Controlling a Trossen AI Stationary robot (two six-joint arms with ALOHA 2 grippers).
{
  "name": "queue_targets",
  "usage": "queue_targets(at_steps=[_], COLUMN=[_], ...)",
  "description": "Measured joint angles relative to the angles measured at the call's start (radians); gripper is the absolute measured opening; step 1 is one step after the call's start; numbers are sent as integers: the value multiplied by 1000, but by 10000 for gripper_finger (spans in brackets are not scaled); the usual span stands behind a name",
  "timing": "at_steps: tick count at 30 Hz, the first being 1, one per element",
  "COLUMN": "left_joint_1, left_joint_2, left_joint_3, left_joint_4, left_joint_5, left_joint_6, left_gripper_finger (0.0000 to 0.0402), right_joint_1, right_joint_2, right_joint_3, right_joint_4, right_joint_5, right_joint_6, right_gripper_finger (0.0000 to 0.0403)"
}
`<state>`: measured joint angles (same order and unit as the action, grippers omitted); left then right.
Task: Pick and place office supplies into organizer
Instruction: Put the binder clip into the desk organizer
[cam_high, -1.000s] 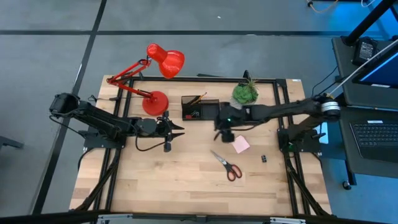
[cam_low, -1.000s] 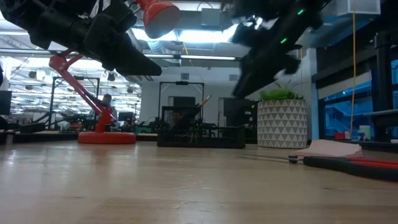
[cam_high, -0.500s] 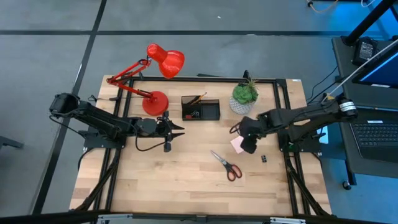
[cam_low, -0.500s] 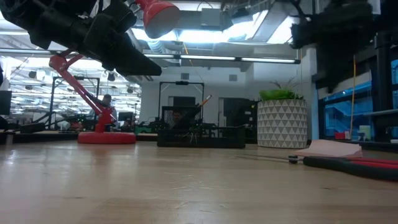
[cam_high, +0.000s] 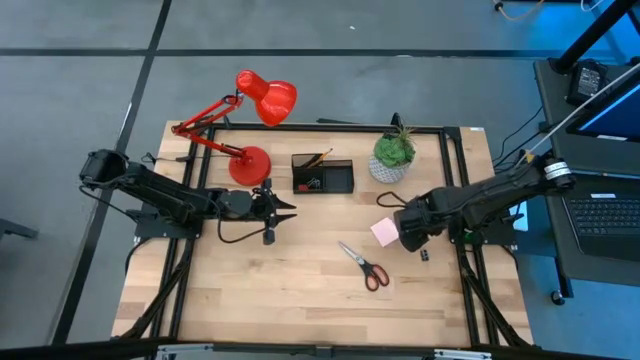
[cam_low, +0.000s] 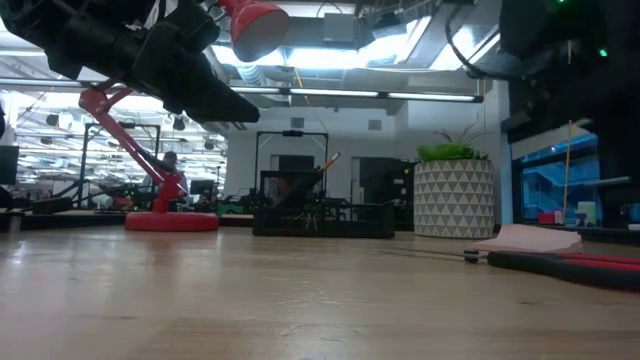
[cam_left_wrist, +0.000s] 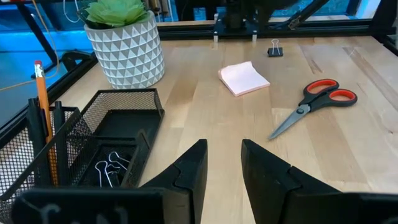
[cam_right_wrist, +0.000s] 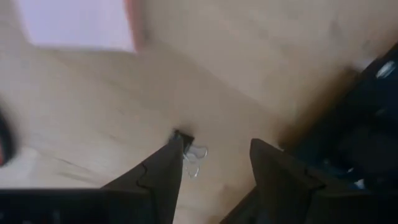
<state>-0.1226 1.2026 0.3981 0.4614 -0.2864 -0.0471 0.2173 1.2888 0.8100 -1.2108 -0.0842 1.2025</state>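
Office supplies and organizer, one view after another.

High view: pink sticky-note pad (cam_high: 384, 232) just beside the right claw (cam_high: 408, 234), on its side toward the table's middle; tiny black clip (cam_high: 425, 256) near that claw, toward the front edge; red-handled scissors (cam_high: 364, 265) a little farther off on the wooden table (cam_high: 250, 290). Black organizer (cam_high: 322, 174) between left claw (cam_high: 287, 209) and right claw, nearer the back edge, flanked by red desk lamp (cam_high: 242, 140) and potted plant (cam_high: 394, 152). Left claw well apart from every loose item.

Low view: organizer (cam_low: 322, 212) far back at centre, orange pencil (cam_low: 327, 162) upright in its taller section; lamp base (cam_low: 171, 221) to one side, plant pot (cam_low: 454, 198) to the other. Sticky-note pad (cam_low: 528, 238) and scissors (cam_low: 565, 264) flat on the table under the right arm. Left arm raised clear of the table.

Left wrist view: left claw (cam_left_wrist: 224, 169) partly open, empty, above bare table. Organizer (cam_left_wrist: 93, 149) just beside it, with pencil (cam_left_wrist: 43, 118) and wire clips (cam_left_wrist: 107, 172) inside. Pad (cam_left_wrist: 244, 78), scissors (cam_left_wrist: 314, 106) and black clip (cam_left_wrist: 275, 49) ahead, well apart.

Right wrist view: right claw (cam_right_wrist: 214, 165) partly open, empty, pointing down at the table. Black clip (cam_right_wrist: 189, 152) on the table, well below the fingers. Pad (cam_right_wrist: 78, 23) beyond.
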Motion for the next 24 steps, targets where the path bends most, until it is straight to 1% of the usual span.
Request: queue_targets(at_steps=[6,11,19,24], left_joint_1=[0,0,0,0], left_joint_2=[0,0,0,0], left_joint_3=[0,0,0,0], left_joint_4=[-2,-3,-12,-13], left_joint_5=[0,0,0,0], left_joint_6=[-3,-3,-3,-3], left_gripper_finger=[93,93,93,93], right_joint_1=[0,16,40,43], right_joint_2=[0,0,0,0], right_joint_3=[-119,-172,-229,-243], right_joint_4=[121,221,309,361], right_joint_5=[-136,-206,-266,-277], right_joint_6=[28,33,52,42], right_gripper_finger=[189,189,189,186])
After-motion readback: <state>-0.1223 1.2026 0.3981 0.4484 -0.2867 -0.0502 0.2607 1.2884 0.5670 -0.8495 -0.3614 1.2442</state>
